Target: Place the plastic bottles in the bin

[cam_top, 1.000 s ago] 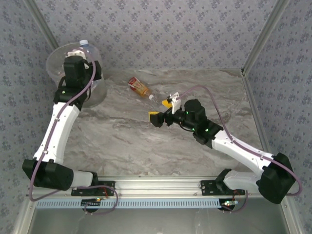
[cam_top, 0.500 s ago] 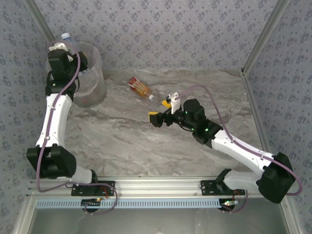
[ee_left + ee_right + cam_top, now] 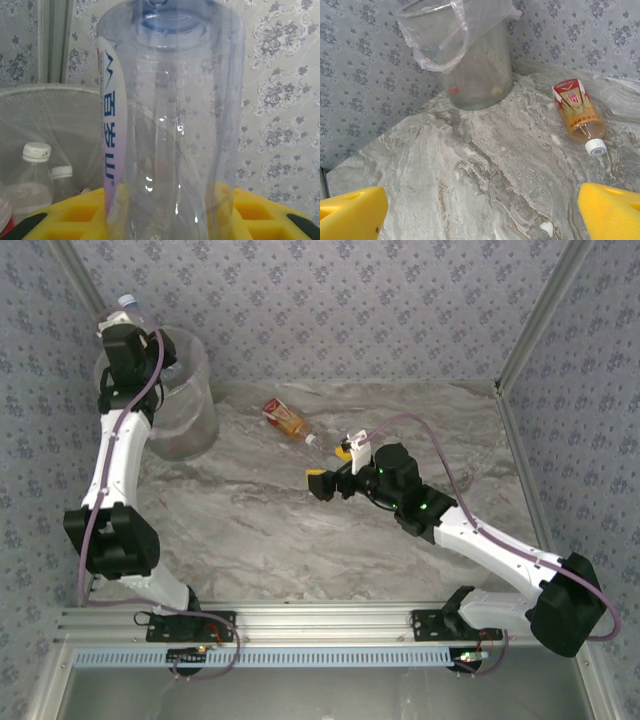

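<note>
Held bottle (image 3: 170, 125) cropped top and bottom, binned bottles (image 3: 35, 172) hazy behind liner (image 3: 65, 117), bin (image 3: 480, 75) top cropped

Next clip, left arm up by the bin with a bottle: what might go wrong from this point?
1. The clear bottle in the shut left jaws hangs near the far-left rim of the bin, not over its middle; released there, it might clip the rim or drop outside.
2. The amber bottle lies on its side ahead of the open right jaws; a nudge may roll it away.

A bottle (image 3: 287, 421) lies on the table (image 3: 280, 535) right of the bin (image 3: 192, 412).
</note>
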Robot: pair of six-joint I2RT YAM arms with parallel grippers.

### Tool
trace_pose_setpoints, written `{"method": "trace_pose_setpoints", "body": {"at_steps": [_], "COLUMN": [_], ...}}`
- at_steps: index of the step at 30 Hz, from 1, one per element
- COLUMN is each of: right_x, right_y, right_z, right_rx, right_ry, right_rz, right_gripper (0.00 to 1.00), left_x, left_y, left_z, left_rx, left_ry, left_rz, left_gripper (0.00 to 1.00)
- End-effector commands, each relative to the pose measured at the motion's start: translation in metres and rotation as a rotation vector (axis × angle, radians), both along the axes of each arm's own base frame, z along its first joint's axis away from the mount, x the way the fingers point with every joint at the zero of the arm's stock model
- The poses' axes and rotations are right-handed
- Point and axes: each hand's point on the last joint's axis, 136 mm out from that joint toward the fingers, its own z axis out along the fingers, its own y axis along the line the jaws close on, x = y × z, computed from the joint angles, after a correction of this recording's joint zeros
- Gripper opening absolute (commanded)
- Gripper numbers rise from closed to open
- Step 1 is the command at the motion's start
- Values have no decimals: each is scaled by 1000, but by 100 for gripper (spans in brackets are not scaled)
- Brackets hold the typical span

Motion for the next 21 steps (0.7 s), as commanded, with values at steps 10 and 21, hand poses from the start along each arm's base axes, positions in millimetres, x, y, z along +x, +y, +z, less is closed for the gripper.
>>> {"method": "trace_pose_setpoints", "body": {"at_steps": [10,21], "right_x": [-7,-5], "right_y": [-14,-14], "right_z": [12,11], "right_rx": [-1,-4], "right_ry": [-31,-34], "right_rz": [-47,-52], "right_gripper": [100,100], "left_x": [43,58], "left_y": [4,-14], "left_z": [-21,-53], "left_rx": [9,51], "left_ry": [87,239], "left_rz": [-7,-140], "left_gripper": [39,56]}}
